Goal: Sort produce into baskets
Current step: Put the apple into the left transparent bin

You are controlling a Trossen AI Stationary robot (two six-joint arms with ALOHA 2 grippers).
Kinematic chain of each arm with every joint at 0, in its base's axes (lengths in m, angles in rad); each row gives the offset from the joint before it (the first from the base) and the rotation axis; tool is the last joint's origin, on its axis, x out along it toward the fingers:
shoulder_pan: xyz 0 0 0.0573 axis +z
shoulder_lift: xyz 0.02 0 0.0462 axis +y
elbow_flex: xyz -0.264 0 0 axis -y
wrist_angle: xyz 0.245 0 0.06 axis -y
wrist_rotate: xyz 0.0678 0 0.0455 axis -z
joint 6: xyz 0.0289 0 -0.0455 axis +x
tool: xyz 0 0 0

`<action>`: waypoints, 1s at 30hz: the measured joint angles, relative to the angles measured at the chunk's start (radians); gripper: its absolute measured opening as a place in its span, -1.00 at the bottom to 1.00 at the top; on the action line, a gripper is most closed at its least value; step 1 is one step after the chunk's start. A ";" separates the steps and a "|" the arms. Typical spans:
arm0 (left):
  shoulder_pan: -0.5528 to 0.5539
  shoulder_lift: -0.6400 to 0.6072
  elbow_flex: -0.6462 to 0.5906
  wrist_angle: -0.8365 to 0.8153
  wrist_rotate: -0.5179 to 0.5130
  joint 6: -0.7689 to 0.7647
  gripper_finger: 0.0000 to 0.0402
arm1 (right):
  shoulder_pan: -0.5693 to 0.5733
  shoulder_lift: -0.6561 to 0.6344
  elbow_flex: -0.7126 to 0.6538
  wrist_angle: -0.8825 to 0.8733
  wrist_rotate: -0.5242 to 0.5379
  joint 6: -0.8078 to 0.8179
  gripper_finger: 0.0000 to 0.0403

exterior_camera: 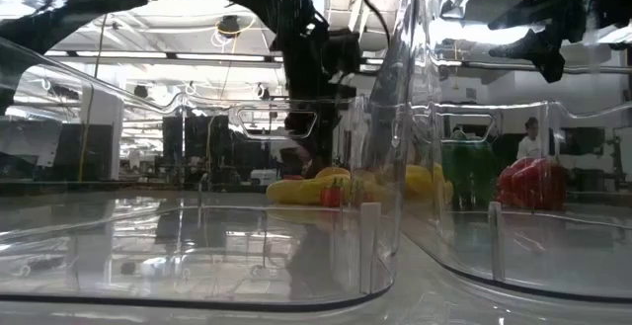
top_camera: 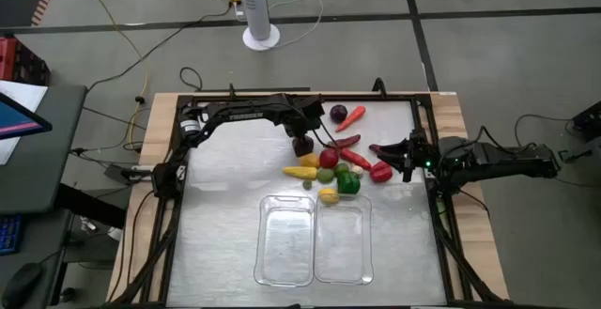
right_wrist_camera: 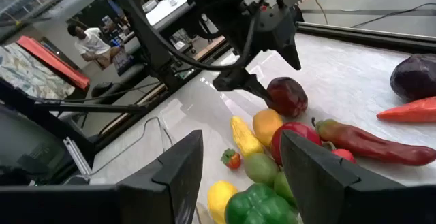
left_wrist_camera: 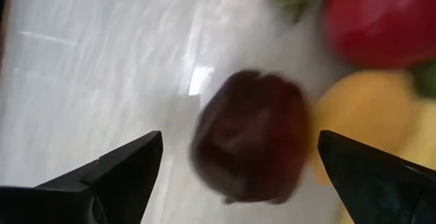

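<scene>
Over the pile | left gripper (left_wrist_camera: 235, 166) wide open | apparently straddling dark red fruit (left_wrist_camera: 248, 135)

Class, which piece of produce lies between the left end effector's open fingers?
The dark red round piece at the pile's left edge; the left end effector straddles only it, while the others lie outside the fingers.

White fan stand (top_camera: 260, 8) on floor beyond counter's far edge. Cables (top_camera: 122, 65) trail across floor off far left corner. Laptop (top_camera: 19, 112) off left edge. Person in white shirt (right_wrist_camera: 87, 41) in room behind.
</scene>
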 joint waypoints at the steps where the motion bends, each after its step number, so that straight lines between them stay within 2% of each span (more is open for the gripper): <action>1: 0.004 0.000 -0.008 -0.006 -0.007 0.010 0.87 | 0.000 0.003 0.000 0.000 0.000 0.000 0.10; 20: 0.023 0.000 -0.030 0.028 0.051 0.147 0.36 | -0.001 0.004 0.000 0.009 0.008 0.020 0.10; 30: 0.023 0.000 -0.030 0.028 0.050 0.104 0.24 | -0.001 0.004 0.000 0.010 0.008 0.022 0.10</action>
